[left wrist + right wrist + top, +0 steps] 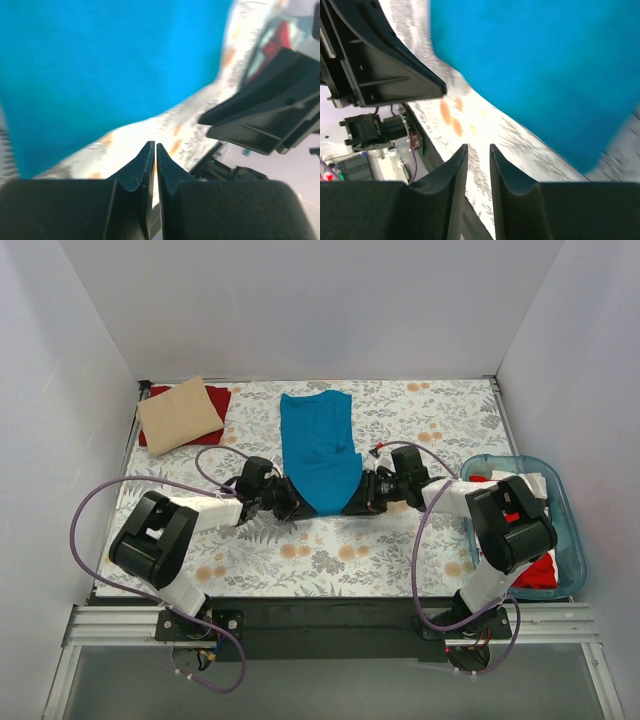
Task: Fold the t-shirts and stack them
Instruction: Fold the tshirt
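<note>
A teal-blue t-shirt lies in a long narrow strip on the floral cloth, its near end tapering between my two grippers. At that end's left edge my left gripper sits low, and the left wrist view shows its jaws shut on nothing, with the teal shirt beyond the tips. My right gripper is at the right edge. Its jaws stand a little open over bare cloth, the teal shirt just ahead. A folded tan-beige t-shirt rests on a red t-shirt at the back left.
A clear blue-tinted tub stands at the right edge with red cloth in it, partly hidden by the right arm. White walls close in three sides. Both arms' cables loop over the floral table cloth.
</note>
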Motion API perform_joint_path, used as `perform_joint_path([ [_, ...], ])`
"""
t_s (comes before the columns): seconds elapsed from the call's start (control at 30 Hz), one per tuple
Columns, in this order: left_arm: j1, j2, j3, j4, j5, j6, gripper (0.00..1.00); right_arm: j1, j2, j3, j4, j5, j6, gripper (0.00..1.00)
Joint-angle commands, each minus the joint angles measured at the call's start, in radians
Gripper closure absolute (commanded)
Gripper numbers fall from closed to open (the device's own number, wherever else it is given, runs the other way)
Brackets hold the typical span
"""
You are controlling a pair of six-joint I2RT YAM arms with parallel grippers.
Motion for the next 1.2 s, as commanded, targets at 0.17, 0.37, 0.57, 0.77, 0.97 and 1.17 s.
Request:
perform_joint_path([
  [0.17,0.015,-0.005,0.090,0.037,-0.005,-0.005,0.96,0.067,0.127,0.253,0.030,-0.006,0.036,0.72],
  [0.37,0.034,0.132,0.108,0.051,-0.006,-0.010,0.99,0.066,0.236,0.293,0.027,-0.007,0.006,0.74],
  [0.57,0.043,0.158,0.088,0.002,-0.031,0.000,0.99,0.044,0.247,0.189,0.040,-0.009,-0.029,0.75],
  [0.77,0.055,0.148,0.076,-0.032,-0.039,0.016,0.99,-0.040,0.198,0.043,0.076,-0.036,-0.041,0.75],
  [0.97,0.069,0.139,0.073,-0.044,-0.028,0.032,0.99,-0.143,0.172,-0.041,0.093,-0.106,-0.061,0.75],
  [1.17,0.078,0.113,0.080,-0.064,-0.023,0.046,0.99,-0.219,0.154,-0.099,0.099,-0.164,-0.069,0.75],
])
